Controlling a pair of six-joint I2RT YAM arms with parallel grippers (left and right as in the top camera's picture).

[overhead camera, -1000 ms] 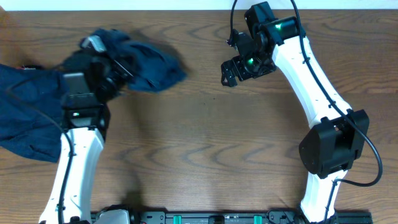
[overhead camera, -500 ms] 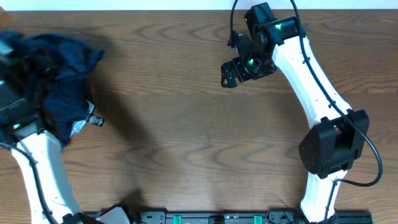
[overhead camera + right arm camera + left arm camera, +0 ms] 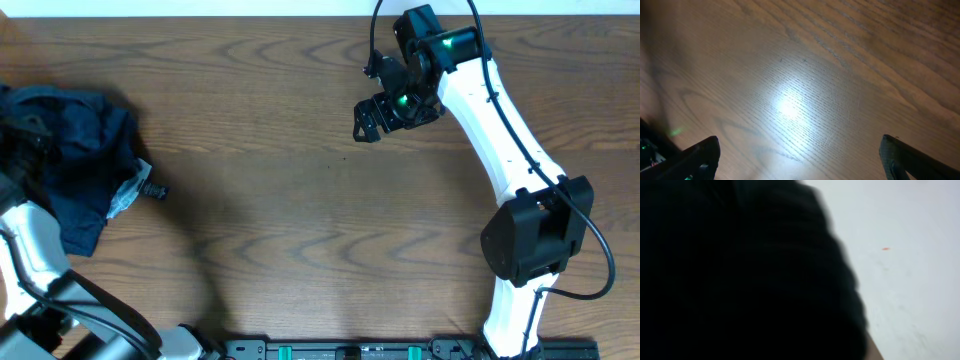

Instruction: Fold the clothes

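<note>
Placing step: left gripper [image 3: 20,148] clamped crumpled navy fabric clothes [image 3: 75,150], left of open right gripper [image 3: 367,120]. Next probably needed spreading one flat.

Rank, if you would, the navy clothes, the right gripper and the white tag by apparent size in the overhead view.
1. navy clothes, by far the largest.
2. right gripper, clearly smaller; it sits above the table, nearer the camera, so it may look slightly enlarged.
3. white tag, smallest, at the clothes' right edge.
</note>
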